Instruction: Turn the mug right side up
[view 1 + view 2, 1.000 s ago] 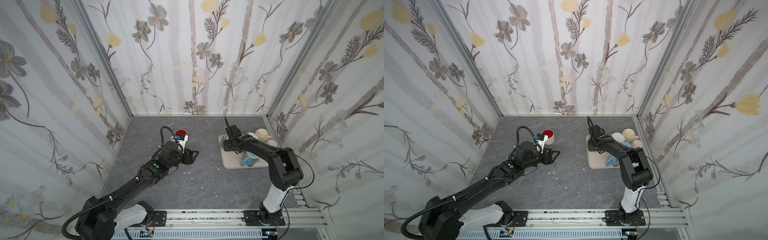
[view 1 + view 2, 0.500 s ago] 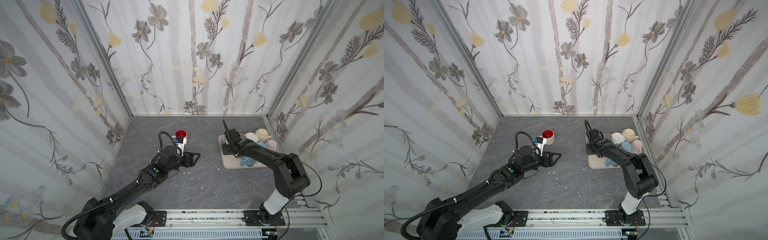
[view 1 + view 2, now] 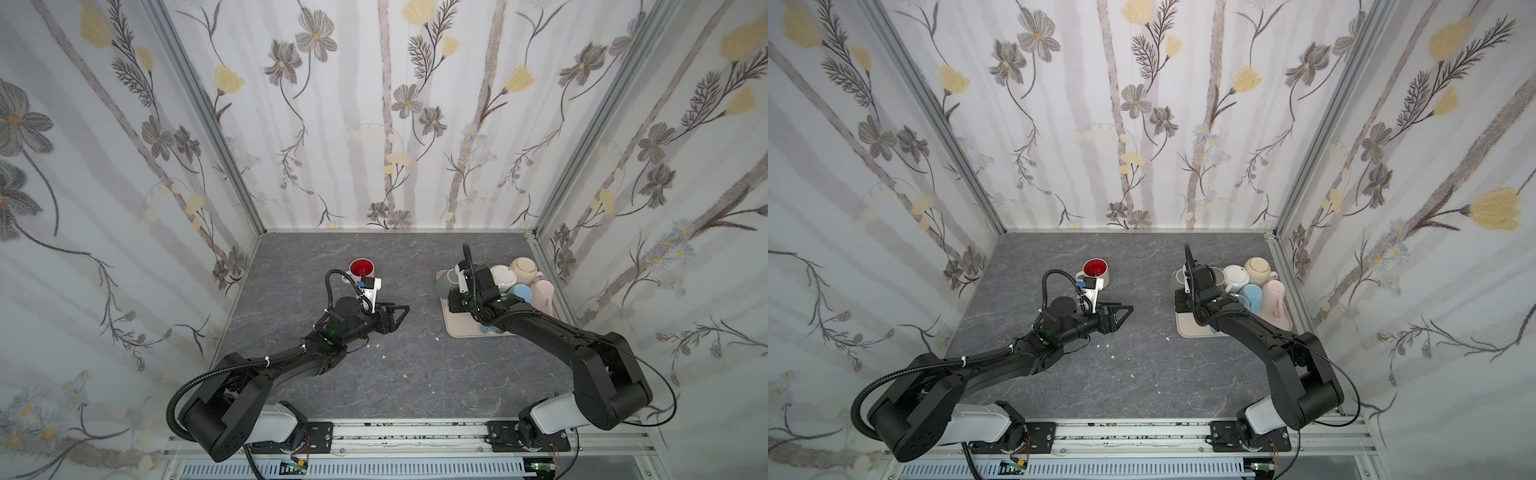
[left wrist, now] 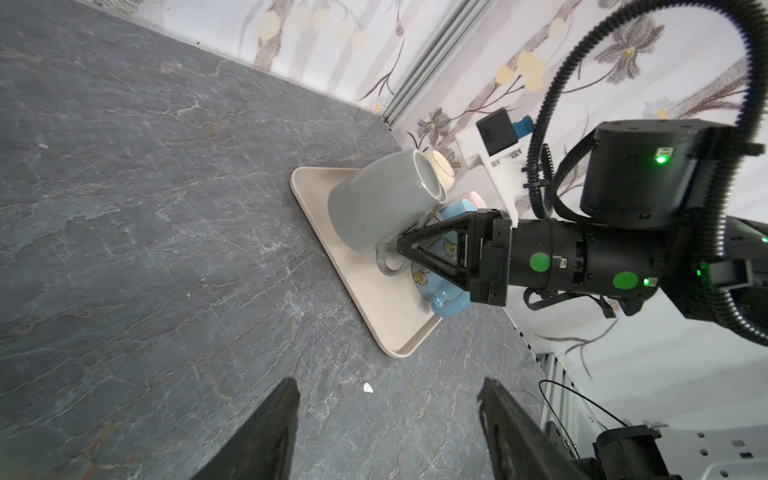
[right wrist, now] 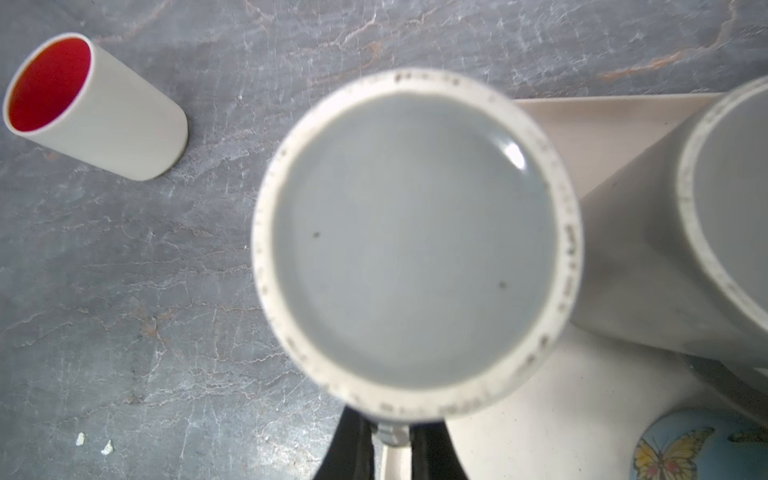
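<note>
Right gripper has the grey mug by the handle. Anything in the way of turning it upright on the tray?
Probably tight: a second grey mug sits close beside the grey mug, and a blue butterfly mug lies by the right gripper. The tray's table side shows nothing.

Even, diffuse light filled the enclosure, leaving only soft shadows on the tabletop (image 3: 415, 374). In the right wrist view the grey mug (image 5: 415, 241) was out of focus, with one small glare spot. Wide-angle distortion slanted the corner post (image 3: 213, 124) in both top views.
</note>
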Available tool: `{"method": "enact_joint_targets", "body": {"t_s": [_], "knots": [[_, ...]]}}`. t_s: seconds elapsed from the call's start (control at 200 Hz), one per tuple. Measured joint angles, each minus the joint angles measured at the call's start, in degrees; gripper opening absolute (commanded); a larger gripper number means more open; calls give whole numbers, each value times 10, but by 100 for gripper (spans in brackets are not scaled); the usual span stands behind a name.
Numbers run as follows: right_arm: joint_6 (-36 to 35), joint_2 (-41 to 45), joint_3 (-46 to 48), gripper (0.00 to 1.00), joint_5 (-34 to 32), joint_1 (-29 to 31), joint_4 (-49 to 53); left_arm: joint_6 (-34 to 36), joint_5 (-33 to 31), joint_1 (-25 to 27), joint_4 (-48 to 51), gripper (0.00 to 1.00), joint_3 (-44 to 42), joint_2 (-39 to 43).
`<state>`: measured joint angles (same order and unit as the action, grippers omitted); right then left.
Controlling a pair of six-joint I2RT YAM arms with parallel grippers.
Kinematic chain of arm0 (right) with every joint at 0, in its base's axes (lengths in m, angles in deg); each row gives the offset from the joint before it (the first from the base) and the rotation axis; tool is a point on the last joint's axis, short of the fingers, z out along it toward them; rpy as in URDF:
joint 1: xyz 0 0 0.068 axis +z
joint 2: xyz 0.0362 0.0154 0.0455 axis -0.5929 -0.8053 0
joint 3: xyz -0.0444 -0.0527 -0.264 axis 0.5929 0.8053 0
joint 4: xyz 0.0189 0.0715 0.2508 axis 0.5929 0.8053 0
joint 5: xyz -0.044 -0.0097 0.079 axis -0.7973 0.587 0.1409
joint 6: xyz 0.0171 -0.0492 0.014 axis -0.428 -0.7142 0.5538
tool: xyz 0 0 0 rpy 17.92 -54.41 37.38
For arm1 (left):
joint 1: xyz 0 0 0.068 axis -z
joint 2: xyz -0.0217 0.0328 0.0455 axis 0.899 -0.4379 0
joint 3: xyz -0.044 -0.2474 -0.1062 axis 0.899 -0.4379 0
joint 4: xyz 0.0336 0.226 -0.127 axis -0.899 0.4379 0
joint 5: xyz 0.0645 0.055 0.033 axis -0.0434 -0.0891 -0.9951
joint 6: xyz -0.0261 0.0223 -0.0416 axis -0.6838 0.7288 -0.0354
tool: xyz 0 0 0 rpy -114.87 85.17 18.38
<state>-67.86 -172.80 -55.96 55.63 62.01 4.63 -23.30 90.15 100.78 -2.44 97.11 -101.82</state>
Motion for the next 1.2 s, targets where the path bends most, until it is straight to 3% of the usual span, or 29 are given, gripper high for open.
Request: {"method": "enact_joint_targets", "body": {"t_s": [0.28, 0.5, 0.704, 0.939, 1.199], "knots": [[26, 69, 54, 0, 19, -10, -65, -18, 12, 10, -101, 71, 3, -75], [30, 136, 92, 0, 132, -11, -158, -25, 41, -4, -122, 72, 25, -79], [51, 171, 110, 0, 224, -12, -258, -110, 111, -35, -222, 67, 38, -113], [108, 161, 120, 0, 315, -11, -402, -228, 168, -49, -420, 65, 51, -184], [188, 110, 117, 0, 403, 3, -556, -251, 195, -47, -476, 65, 80, -183]]}}
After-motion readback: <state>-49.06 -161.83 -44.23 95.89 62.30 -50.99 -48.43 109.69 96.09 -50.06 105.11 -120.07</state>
